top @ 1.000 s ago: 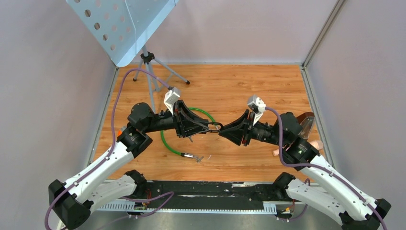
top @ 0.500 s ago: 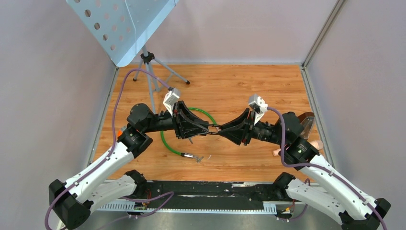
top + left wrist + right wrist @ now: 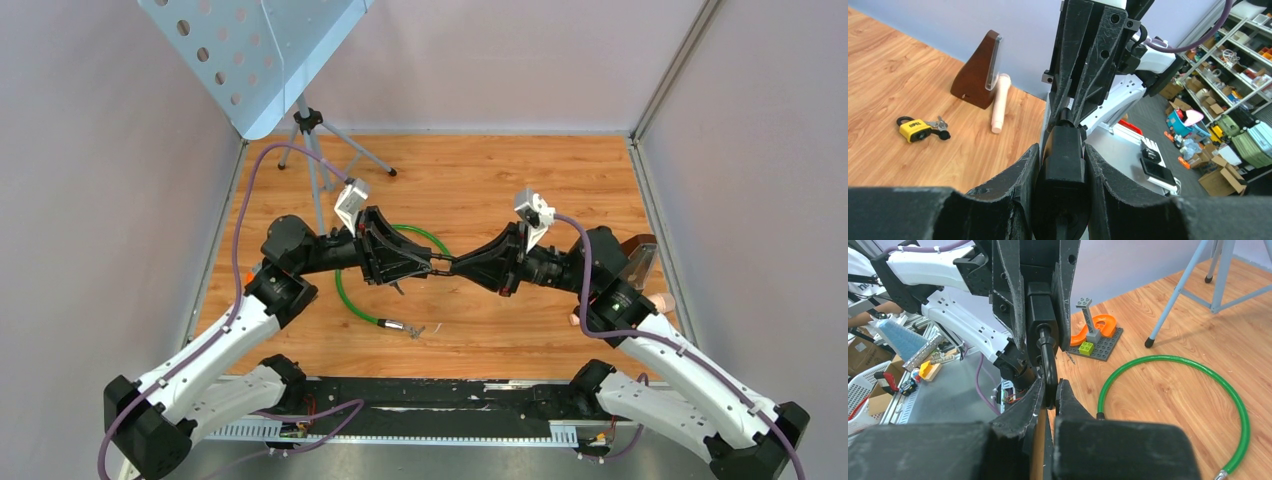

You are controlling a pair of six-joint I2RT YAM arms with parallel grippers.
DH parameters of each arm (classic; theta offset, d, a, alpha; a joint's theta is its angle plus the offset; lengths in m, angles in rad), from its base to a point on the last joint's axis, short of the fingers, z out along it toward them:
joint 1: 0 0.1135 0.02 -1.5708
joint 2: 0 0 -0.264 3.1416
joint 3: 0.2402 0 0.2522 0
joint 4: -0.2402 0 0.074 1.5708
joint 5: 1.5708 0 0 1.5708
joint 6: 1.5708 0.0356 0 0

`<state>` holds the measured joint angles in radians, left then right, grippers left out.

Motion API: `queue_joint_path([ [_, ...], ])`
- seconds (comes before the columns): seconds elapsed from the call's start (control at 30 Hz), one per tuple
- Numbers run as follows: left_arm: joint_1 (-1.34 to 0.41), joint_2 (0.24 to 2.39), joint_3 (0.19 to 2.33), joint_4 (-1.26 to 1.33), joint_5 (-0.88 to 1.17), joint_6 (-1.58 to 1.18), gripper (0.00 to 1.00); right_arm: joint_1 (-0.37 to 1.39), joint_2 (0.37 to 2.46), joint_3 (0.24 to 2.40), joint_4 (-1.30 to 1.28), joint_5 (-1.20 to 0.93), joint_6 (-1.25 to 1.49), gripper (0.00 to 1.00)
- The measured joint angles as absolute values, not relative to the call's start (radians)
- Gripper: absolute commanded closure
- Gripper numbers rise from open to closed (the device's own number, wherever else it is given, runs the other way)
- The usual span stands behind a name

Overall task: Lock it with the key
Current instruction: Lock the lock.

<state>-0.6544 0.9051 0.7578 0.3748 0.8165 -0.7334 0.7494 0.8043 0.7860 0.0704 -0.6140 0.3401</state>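
Observation:
My left gripper (image 3: 430, 265) holds a black lock body (image 3: 1063, 160) above the middle of the table, shut on it from both sides. A green cable (image 3: 345, 298) loops on the wood beneath it. The black U-shaped shackle (image 3: 1048, 362) sticks out of the lock body (image 3: 1040, 307), and my right gripper (image 3: 1049, 386) is shut on that shackle. From above, the two grippers meet tip to tip, with the right gripper (image 3: 456, 264) directly facing the left one.
A music stand's tripod (image 3: 312, 135) stands at the back left. A brown metronome (image 3: 979, 70), a pale cylinder (image 3: 999, 102) and a yellow padlock with keys (image 3: 915, 129) lie to the right. A grey brick plate with an orange piece (image 3: 1096, 336) sits at the left.
My right gripper has moved left up to the lock and has shut on the shackle. The left gripper has kept its hold on the lock body.

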Motion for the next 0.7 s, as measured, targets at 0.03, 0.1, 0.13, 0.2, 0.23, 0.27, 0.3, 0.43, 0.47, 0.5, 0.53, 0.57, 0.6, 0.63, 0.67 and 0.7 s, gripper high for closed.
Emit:
queue_joint_path([
  [0.03,-0.651,0.909,0.758,0.385,0.822,-0.741,1.0,0.749,0.808,0.786,0.08,-0.613,0.342,1.0],
  [0.1,-0.643,0.922,0.758,0.403,0.833,-0.76,1.0,0.749,0.813,0.786,0.095,-0.61,0.348,1.0],
  [0.13,-0.64,0.927,0.758,0.408,0.837,-0.764,1.0,0.749,0.817,0.786,0.102,-0.607,0.355,1.0],
  [0.2,-0.635,0.934,0.758,0.416,0.839,-0.771,1.0,0.749,0.831,0.786,0.119,-0.603,0.368,1.0],
  [0.23,-0.633,0.935,0.755,0.417,0.839,-0.772,1.0,0.749,0.837,0.786,0.126,-0.603,0.376,1.0],
  [0.27,-0.629,0.936,0.752,0.417,0.836,-0.773,1.0,0.749,0.844,0.786,0.135,-0.601,0.382,1.0],
  [0.3,-0.627,0.938,0.75,0.421,0.836,-0.774,1.0,0.751,0.854,0.786,0.143,-0.6,0.392,1.0],
  [0.43,-0.614,0.947,0.745,0.434,0.836,-0.785,1.0,0.761,0.882,0.786,0.177,-0.584,0.405,1.0],
  [0.47,-0.612,0.949,0.744,0.442,0.836,-0.787,1.0,0.764,0.885,0.786,0.183,-0.575,0.406,1.0],
  [0.5,-0.611,0.951,0.745,0.447,0.836,-0.788,1.0,0.768,0.889,0.786,0.19,-0.565,0.406,1.0],
  [0.53,-0.609,0.953,0.745,0.454,0.834,-0.788,1.0,0.773,0.892,0.786,0.195,-0.556,0.406,1.0],
  [0.57,-0.609,0.954,0.745,0.458,0.832,-0.788,1.0,0.777,0.894,0.786,0.201,-0.547,0.406,1.0],
  [0.6,-0.609,0.956,0.745,0.462,0.83,-0.788,1.0,0.781,0.896,0.786,0.207,-0.539,0.406,1.0],
  [0.63,-0.609,0.957,0.745,0.464,0.827,-0.788,1.0,0.784,0.897,0.786,0.212,-0.527,0.406,1.0],
  [0.67,-0.609,0.959,0.745,0.465,0.824,-0.787,1.0,0.786,0.9,0.786,0.217,-0.517,0.405,1.0],
  [0.7,-0.609,0.96,0.746,0.462,0.818,-0.783,1.0,0.788,0.904,0.786,0.223,-0.508,0.405,1.0],
])
